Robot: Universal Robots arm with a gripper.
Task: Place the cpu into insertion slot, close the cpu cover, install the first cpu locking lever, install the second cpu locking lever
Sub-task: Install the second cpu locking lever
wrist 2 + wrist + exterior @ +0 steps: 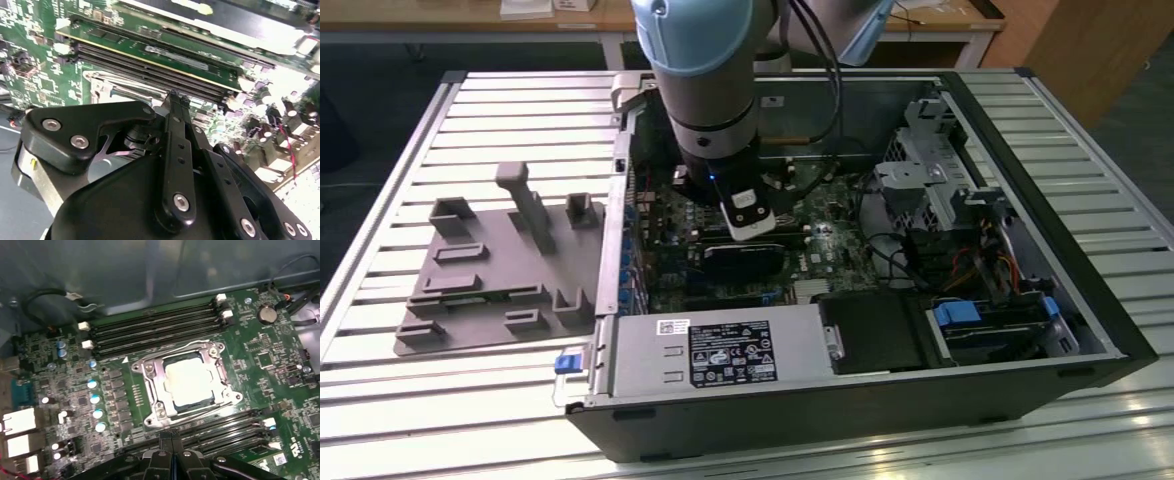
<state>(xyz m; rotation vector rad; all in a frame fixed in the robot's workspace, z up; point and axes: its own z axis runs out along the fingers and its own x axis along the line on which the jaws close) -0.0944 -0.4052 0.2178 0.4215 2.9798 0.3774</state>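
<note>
Silvery metal marks your target: in the first wrist view the cpu (pixel 187 382) lies flat in the insertion slot (pixel 176 406), and the cpu cover (pixel 150 390) is down around it, its window framing the pale top. Thin wire levers (pixel 232 401) run along the cover's edges, but you cannot tell from here whether either is hooked under its catch.

The gripper (pixel 166 442) is clenched on nothing, its two fingers pressed together into one narrow tip. That tip hangs just beside the socket, over the memory slots (pixel 235 427) on the near side. In the exterior view the gripper (pixel 754 225) sits near the centre of the frame, deep inside the open computer case (pixel 854 400).

Your main risk is the closed tip slipping off a springy wire lever. If it skids, it could gouge the green motherboard (pixel 280 340) or knock the small capacitors (pixel 95 399) near the socket. Pressing on the cover when the chip is not fully seated could bend the socket's contacts. The arm's cable could also snag on the case wall.
</note>
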